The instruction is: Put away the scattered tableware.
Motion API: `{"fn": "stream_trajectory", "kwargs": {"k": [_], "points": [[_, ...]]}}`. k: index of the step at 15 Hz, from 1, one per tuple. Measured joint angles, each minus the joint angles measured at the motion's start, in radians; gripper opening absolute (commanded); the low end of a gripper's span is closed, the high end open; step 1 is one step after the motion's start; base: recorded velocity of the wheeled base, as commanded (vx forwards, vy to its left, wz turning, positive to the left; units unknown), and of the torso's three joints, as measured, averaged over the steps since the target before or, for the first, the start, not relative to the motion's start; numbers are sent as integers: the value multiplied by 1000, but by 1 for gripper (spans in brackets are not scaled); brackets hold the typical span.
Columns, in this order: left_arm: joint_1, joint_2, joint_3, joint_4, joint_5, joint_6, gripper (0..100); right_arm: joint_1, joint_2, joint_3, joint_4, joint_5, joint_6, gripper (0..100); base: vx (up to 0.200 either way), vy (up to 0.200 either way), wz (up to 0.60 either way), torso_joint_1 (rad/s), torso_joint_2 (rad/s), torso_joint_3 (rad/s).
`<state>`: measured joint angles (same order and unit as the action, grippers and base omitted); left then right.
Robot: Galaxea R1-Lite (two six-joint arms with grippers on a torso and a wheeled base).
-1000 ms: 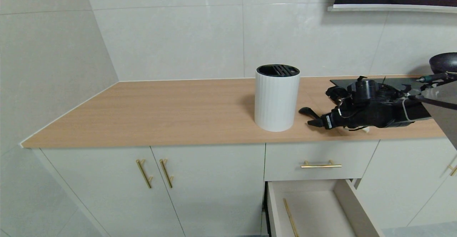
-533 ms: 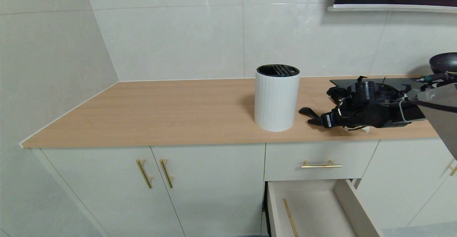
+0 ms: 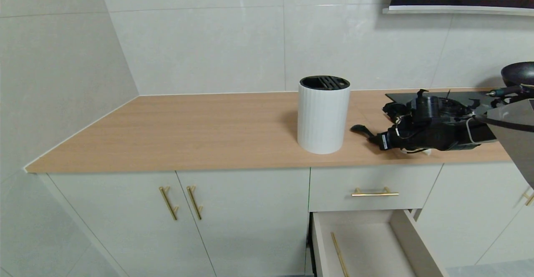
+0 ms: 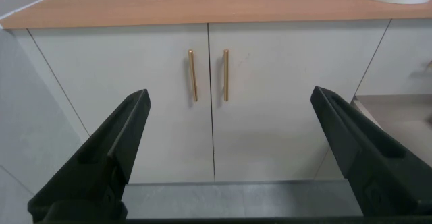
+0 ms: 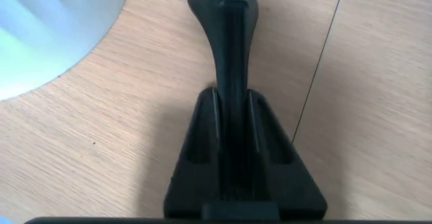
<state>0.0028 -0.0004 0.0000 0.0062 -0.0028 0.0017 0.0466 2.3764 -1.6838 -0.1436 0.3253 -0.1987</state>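
Currently right tool (image 3: 358, 129) clenched, low over countertop (image 3: 187, 131) beside white holder (image 3: 323, 118); left tool (image 4: 229, 96) spread wide.

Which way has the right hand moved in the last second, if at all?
Yes: the right hand has drawn slightly away from the white utensil holder, towards the cooktop.

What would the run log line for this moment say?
Left gripper open, facing cupboard doors | right gripper shut, low at counter beside white holder | lower drawer open
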Motion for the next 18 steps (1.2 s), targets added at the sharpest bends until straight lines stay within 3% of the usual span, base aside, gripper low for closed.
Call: {"fn": "stream_trajectory", "kwargs": {"k": [6, 10, 18], "points": [[0, 0, 0, 0, 0, 0, 100, 0, -25, 12, 27, -20, 20, 0, 0, 0, 0, 0, 0, 0], [0, 0, 0, 0, 1, 0, 100, -1, -169, 128, 97, -98, 115, 0, 0, 0, 0, 0, 0, 0], [0, 0, 0, 0, 0, 0, 100, 38, -677, 721, 196, -239, 256, 0, 0, 0, 0, 0, 0, 0]]}}
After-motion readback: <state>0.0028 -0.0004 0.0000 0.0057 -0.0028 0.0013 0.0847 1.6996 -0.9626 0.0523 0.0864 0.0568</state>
